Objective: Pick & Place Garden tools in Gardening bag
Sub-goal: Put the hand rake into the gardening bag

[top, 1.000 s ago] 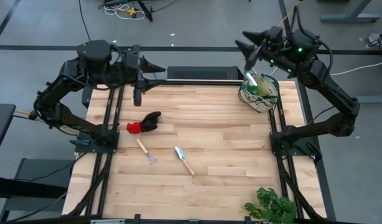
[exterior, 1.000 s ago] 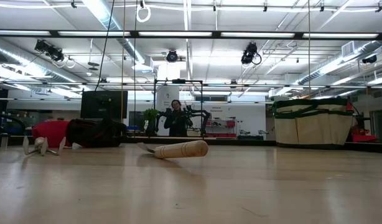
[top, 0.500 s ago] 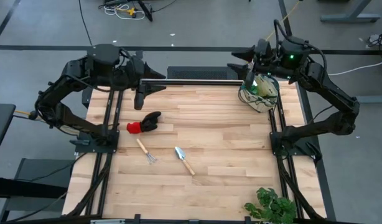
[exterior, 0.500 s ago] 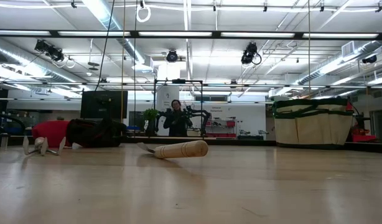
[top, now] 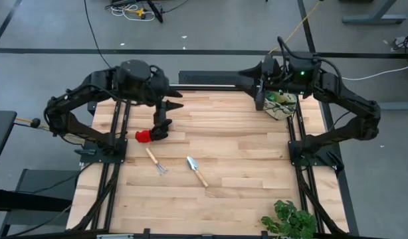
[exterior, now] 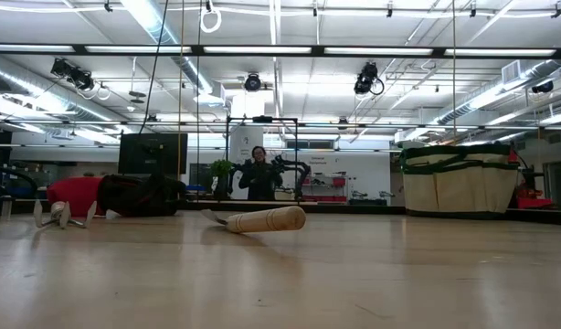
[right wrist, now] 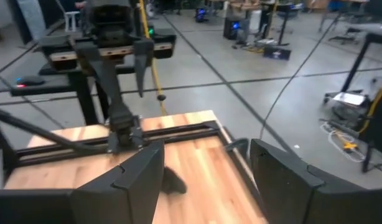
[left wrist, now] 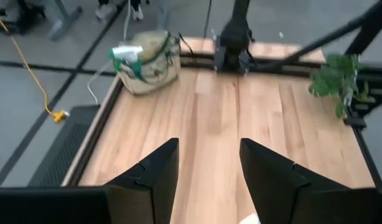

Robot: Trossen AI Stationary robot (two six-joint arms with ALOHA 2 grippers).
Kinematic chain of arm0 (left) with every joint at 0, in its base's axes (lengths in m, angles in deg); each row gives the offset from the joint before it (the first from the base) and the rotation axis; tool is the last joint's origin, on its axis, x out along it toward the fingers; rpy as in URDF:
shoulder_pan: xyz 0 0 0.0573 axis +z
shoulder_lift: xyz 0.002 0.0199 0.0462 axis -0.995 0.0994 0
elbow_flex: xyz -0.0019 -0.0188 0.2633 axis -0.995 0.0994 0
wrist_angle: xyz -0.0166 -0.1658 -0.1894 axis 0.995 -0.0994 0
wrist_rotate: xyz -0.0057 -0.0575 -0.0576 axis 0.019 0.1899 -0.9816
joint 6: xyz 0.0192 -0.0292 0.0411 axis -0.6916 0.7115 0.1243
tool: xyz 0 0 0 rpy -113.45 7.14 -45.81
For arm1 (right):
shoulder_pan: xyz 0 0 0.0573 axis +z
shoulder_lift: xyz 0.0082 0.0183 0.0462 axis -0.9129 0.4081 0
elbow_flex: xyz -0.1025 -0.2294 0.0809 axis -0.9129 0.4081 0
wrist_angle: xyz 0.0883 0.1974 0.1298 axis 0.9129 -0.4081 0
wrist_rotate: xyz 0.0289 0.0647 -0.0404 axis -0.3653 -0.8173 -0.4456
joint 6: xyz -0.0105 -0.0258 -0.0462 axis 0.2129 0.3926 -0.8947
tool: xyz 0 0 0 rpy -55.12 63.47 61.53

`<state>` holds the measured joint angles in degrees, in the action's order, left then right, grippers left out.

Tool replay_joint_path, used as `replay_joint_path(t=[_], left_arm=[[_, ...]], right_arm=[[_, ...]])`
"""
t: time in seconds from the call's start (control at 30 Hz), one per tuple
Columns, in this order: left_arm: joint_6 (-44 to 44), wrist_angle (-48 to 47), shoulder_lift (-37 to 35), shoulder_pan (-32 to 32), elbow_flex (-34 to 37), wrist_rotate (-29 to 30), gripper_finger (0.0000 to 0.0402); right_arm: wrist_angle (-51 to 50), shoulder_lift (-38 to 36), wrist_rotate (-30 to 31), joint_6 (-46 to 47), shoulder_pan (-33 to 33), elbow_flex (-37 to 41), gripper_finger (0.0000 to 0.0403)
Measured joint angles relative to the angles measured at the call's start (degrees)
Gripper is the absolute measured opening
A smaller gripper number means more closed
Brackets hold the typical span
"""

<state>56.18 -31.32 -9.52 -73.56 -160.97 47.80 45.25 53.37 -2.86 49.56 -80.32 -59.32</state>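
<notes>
- High view showed the left tool [top: 165,106] hanging above the far-left part of the bench [top: 244,166], fingers apart and holding nothing
- The red-and-black glove [top: 153,131] lay just below and toward the near side of that tool, on the bench, not touched by it as far as could be told
- The wooden-handled mini rake [top: 155,161] lay nearer the front than the glove, apart from the left tool
- The wooden-handled silver trowel [top: 197,170] lay just beside the rake, on the side away from the left arm
- The right tool [top: 259,99] hung at the far-right corner, fingers spread wide and empty, just beside the gardening bag [top: 282,106]
- The bag stood on the bench at that corner, on the outer side of the right tool, with a green spray bottle [top: 278,98] showing in its mouth
- A leafy green plant [top: 290,220] sat at the near-right corner, well apart from both tools
- Low view showed the trowel's handle [exterior: 266,219] lying flat, the glove [exterior: 116,195] and rake [exterior: 57,214] off to one side, the bag [exterior: 460,178] upright at the other, and a person [exterior: 258,174] standing in the room behind
- Left wrist view looked past its two spread fingers [left wrist: 150,177] across bare bench toward the bag [left wrist: 146,54]
- Right wrist view showed its own fingers [right wrist: 138,177] wide apart, with the left arm beyond them
</notes>
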Motion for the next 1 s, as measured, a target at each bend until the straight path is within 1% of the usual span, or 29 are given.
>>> replay_joint_path(t=[0.17, 0.3, 0.37, 0.57, 0.73, 0.87, 1.0], left_arm=[[0.28, -3.87, 0.00, -1.44, 0.12, 0.30, 0.0177], [3.01, -5.07, 0.02, -2.30, 0.12, 0.33, 0.0177], [4.30, -5.09, 0.02, -3.43, 0.12, 0.33, 0.0177], [4.33, -5.82, 0.34, -7.73, 0.10, 0.16, 0.0177], [4.09, -9.97, 0.55, -11.08, 0.12, 0.27, 0.0177], [4.30, -14.35, 0.98, -12.38, 0.12, 0.17, 0.0177], [4.28, -16.76, 0.87, -13.43, 0.12, 0.27, 0.0177]], right_arm=[[-1.88, 0.40, 0.00, 1.16, 2.16, 0.00, 0.0240], [-3.34, 0.31, 0.04, 1.58, 3.75, 0.00, 0.0240], [-5.03, 0.34, 0.02, 2.55, 4.53, 0.00, 0.0240], [-10.13, 0.35, 0.07, 3.56, 7.29, 0.00, 0.0240], [-10.10, 0.35, 0.06, 4.32, 9.05, 0.00, 0.0240], [-10.06, 0.35, 0.05, 4.63, 9.48, 0.00, 0.0240], [-10.04, 0.35, 0.07, 5.69, 9.52, 0.00, 0.0240]])
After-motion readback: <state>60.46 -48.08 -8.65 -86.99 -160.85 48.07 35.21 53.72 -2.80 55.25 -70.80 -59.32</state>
